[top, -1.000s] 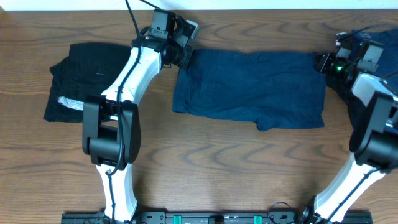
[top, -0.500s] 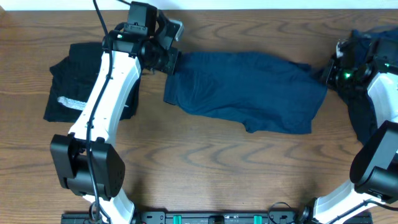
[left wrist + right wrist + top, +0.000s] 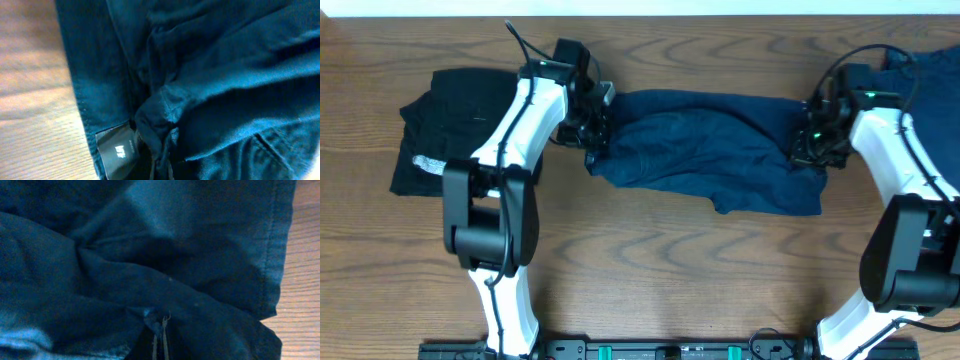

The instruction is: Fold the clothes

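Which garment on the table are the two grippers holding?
The navy garment in the middle: it is bunched between the left gripper and the right gripper, each pinching one end. The black garment with the whitish band lies at the left, not gripped.

There are 3 garments (1 navy garment (image 3: 710,150), 1 black garment (image 3: 460,105), 1 dark-blue piece (image 3: 932,62)), 2 arms (image 3: 515,120) (image 3: 895,140) and 1 table (image 3: 670,285).

Wood-grain table (image 3: 650,270); black rail (image 3: 670,350) with green parts along near edge.
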